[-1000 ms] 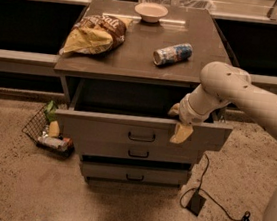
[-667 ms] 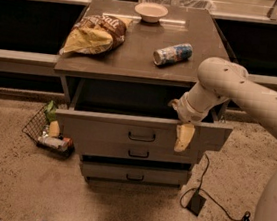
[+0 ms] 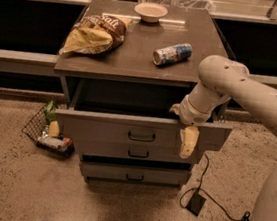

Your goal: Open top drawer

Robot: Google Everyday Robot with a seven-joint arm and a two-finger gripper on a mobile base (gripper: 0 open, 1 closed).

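The top drawer [image 3: 101, 127] stands pulled well out from under the desk [image 3: 135, 56] top, its dark inside showing, so the opening looks all but done. The claw [image 3: 187, 138] hangs over the front's upper right edge. It is wide open.

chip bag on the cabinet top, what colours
The chip bag is yellow and brown, camera view; the hand hangs at the top drawer front, right of its handle.

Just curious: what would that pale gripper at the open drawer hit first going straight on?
The gripper points down before the grey-brown top drawer; likely the top edge of its front first, depth unclear.
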